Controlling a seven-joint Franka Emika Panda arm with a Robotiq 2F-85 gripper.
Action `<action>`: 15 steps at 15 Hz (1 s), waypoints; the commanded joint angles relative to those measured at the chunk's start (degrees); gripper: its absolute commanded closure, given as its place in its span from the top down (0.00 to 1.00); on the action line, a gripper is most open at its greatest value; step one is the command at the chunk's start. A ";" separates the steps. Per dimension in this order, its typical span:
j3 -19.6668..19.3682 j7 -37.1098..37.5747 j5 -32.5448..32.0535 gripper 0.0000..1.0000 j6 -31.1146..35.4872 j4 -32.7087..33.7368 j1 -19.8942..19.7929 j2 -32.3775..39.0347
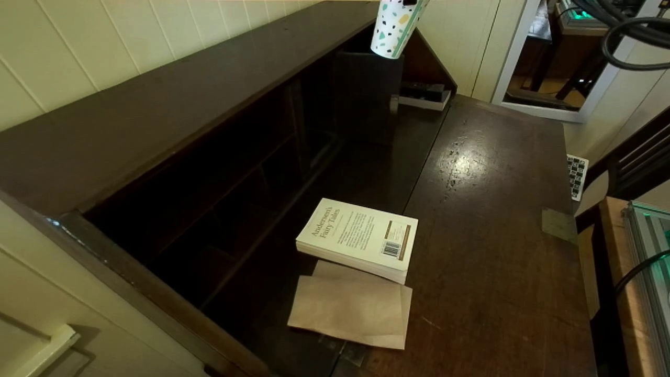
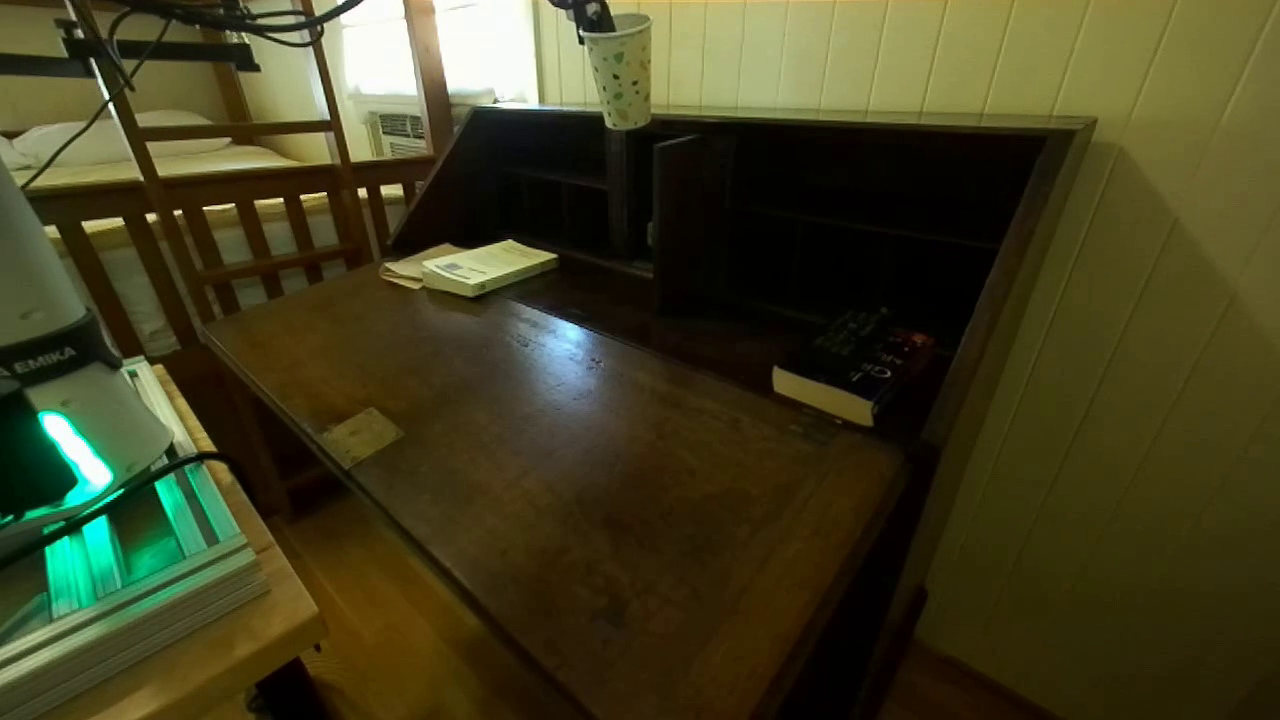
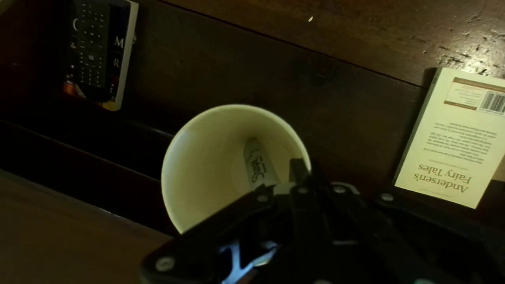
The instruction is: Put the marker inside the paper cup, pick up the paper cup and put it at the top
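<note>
The white paper cup with speckled print hangs in the air in both exterior views (image 1: 393, 29) (image 2: 622, 80), a little tilted. In the wrist view the cup (image 3: 201, 169) shows its open mouth, and the grey-white marker (image 3: 258, 163) lies inside it. My gripper (image 3: 309, 171) is shut on the cup's rim, one finger inside and one outside the wall. The gripper (image 2: 590, 18) is only partly in frame in an exterior view. The top, a long dark-brown board (image 1: 172, 99), runs along the wall; its edge shows behind the cup in an exterior view (image 2: 850, 120).
A white book (image 1: 361, 235) lies beside brown paper (image 1: 350, 311) on the desk (image 1: 487, 251). A dark thick book (image 2: 850, 365) lies at the desk's far end, with a black remote (image 3: 92, 47) on it. An open cabinet door (image 2: 690, 220) stands out from the shelf compartments.
</note>
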 commanded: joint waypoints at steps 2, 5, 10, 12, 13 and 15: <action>-0.33 -5.41 0.08 0.01 -0.94 5.96 -1.05 4.19; -0.30 -9.61 0.07 0.01 -1.63 8.52 -1.57 6.10; -0.04 -17.03 -1.69 0.01 -2.91 12.55 -1.99 7.65; -0.03 -19.96 -3.04 0.01 -3.73 14.86 -1.94 9.00; 0.01 -21.99 -3.41 0.01 -4.31 16.11 -1.98 9.85; 0.07 -25.49 -4.87 0.01 -5.15 18.35 -1.90 11.37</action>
